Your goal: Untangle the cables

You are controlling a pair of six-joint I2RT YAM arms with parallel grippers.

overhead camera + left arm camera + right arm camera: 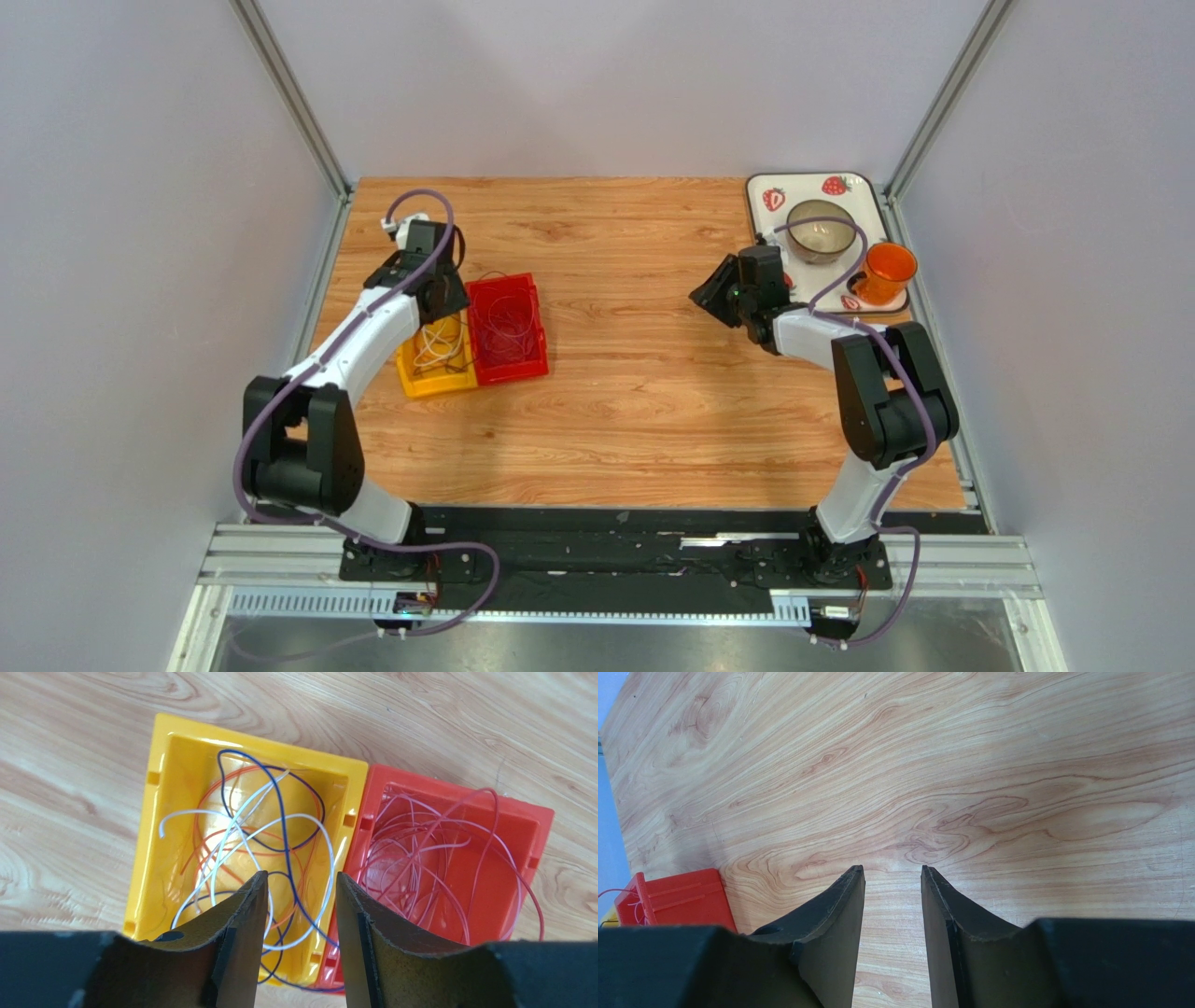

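The wooden desk (631, 406) carries two clusters well apart. A tray (800, 179) with a bowl (822, 231) and an orange cup (887, 269) sits at the far right, and a yellow bin (144, 882) and a red bin (533, 833) stand touching side by side on the left. The cables lie in those two bins. The red bin holds only thin red loops (435, 854), while the yellow bin holds a mixed knot of white, blue and orange-red wires (238, 836) crossing over one another. By that layout, the sorting looks partly done: one colour seems to have been pulled out, and the yellow bin's snarl is what remains to be separated. The left pincer (302, 878) hangs over the yellow bin near its border with the red one, its fingers spread and pinching nothing. The right pincer (892, 871) is likewise spread and empty, over bare wood towards the right of the desk, well away from the bins. The overhead view alone places both arms and the tray, but there the wires are only faint scribbles. The left wrist view alone shows each strand's colour and crossings. The right wrist view shows mostly wood grain, with just a corner of the red bin at its left edge.
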